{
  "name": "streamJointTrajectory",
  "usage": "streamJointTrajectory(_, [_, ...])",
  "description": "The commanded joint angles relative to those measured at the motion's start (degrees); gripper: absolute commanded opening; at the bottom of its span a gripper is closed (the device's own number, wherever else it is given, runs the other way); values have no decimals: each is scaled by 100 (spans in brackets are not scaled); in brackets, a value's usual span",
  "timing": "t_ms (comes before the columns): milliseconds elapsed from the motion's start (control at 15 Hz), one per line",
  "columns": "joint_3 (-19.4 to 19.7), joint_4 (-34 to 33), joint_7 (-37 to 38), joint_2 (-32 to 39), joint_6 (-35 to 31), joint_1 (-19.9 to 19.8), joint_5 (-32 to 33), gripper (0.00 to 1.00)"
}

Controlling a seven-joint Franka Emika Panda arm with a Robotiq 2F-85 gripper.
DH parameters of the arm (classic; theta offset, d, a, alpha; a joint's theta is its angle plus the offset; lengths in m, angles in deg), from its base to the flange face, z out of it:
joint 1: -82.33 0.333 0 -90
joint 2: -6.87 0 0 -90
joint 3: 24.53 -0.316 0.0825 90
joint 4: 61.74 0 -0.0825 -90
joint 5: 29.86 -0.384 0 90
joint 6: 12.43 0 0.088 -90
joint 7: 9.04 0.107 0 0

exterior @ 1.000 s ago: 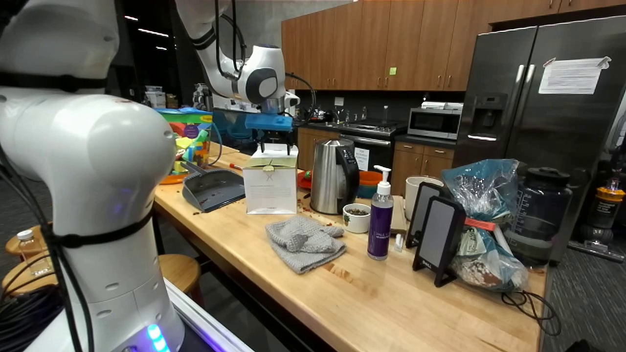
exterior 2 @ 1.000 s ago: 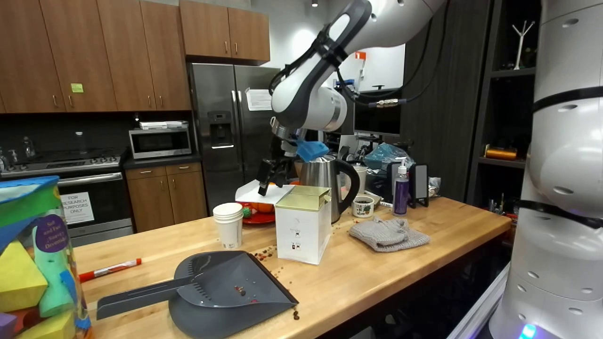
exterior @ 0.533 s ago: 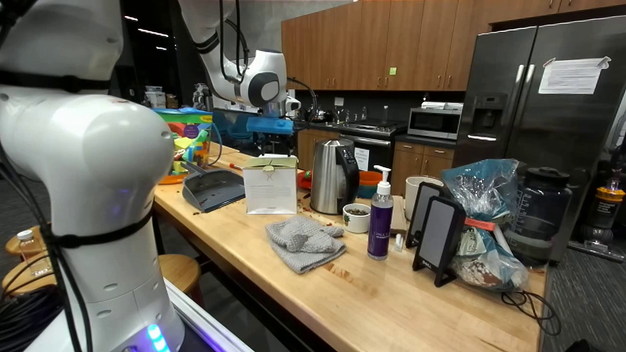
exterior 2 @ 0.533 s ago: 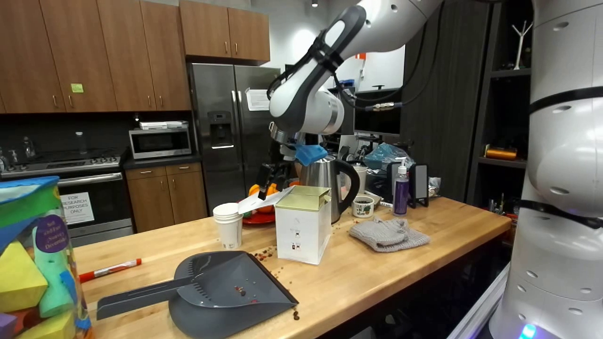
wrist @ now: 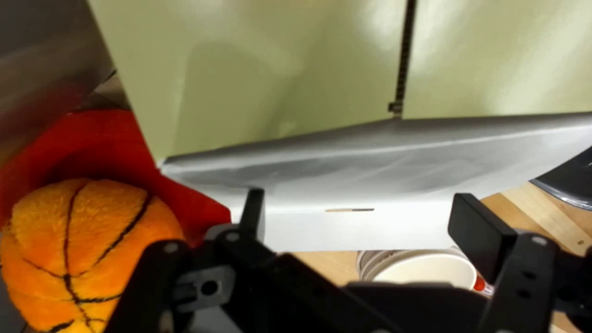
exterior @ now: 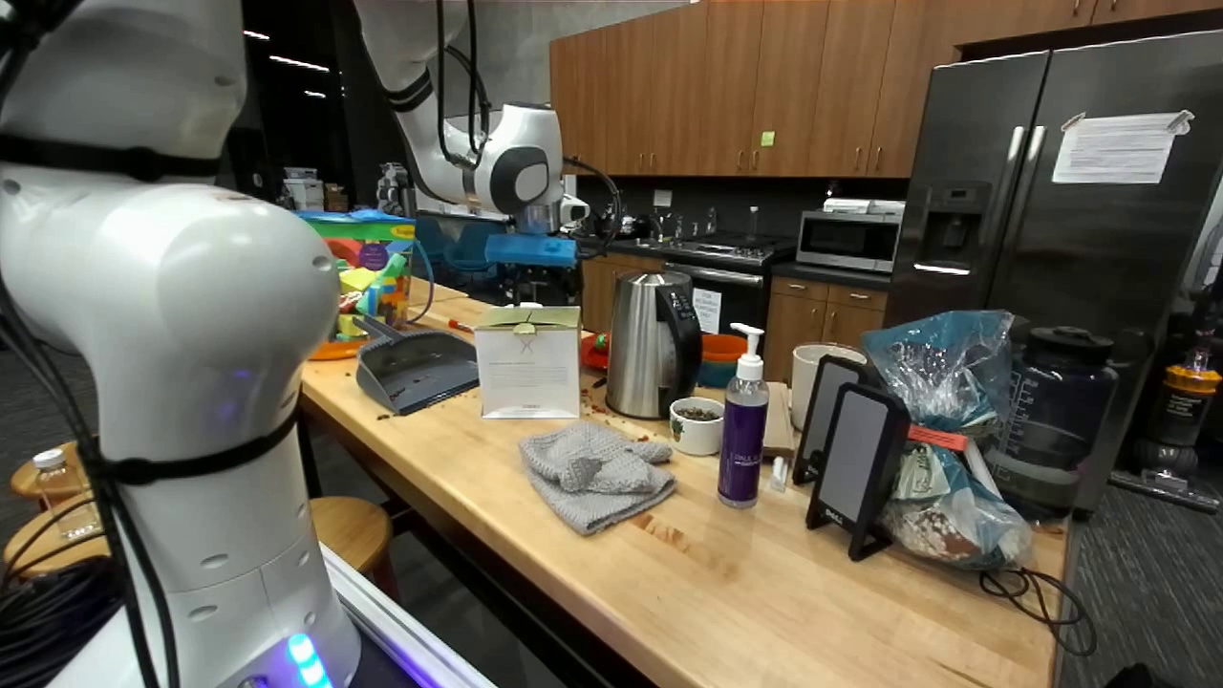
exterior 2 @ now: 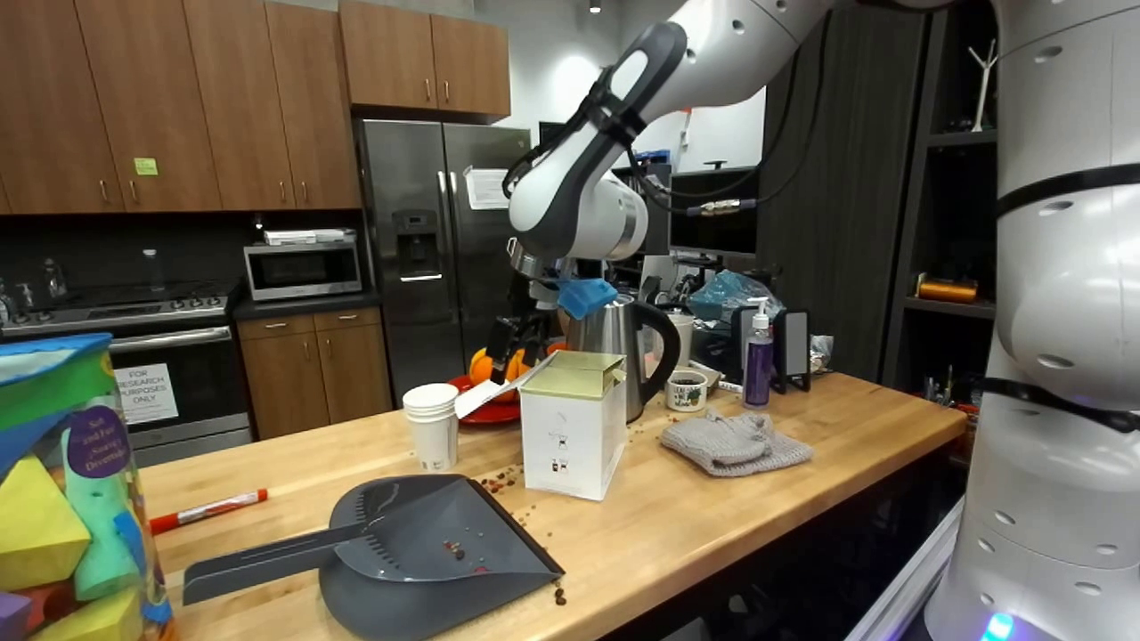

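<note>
Flap (wrist: 360,194) lowered, slants down toward cups (exterior 2: 432,427); box (exterior 2: 570,445) upright, long axis vertical; hand (wrist: 358,222) wide.

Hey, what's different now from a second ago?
The fingers moved down, and the white flap of the box tipped downward too. Nothing was grabbed or let go; the fingers stayed apart. The box itself, the kettle, the gray cloth and the dustpan all stayed put.

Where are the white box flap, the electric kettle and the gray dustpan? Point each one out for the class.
White box flap (wrist: 360,185), in the wrist view: near its middle.
Electric kettle (exterior: 638,349), in an exterior view: its steel body.
Gray dustpan (exterior 2: 419,532), in an exterior view: its pan.
</note>
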Motion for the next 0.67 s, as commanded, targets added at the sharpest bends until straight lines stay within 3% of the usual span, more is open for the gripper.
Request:
streamJointTrajectory(0, [-74,-112,200,96,145,-141,267,100])
streamJointTrajectory(600, [-105,-67,391,-18,89,-117,565,100])
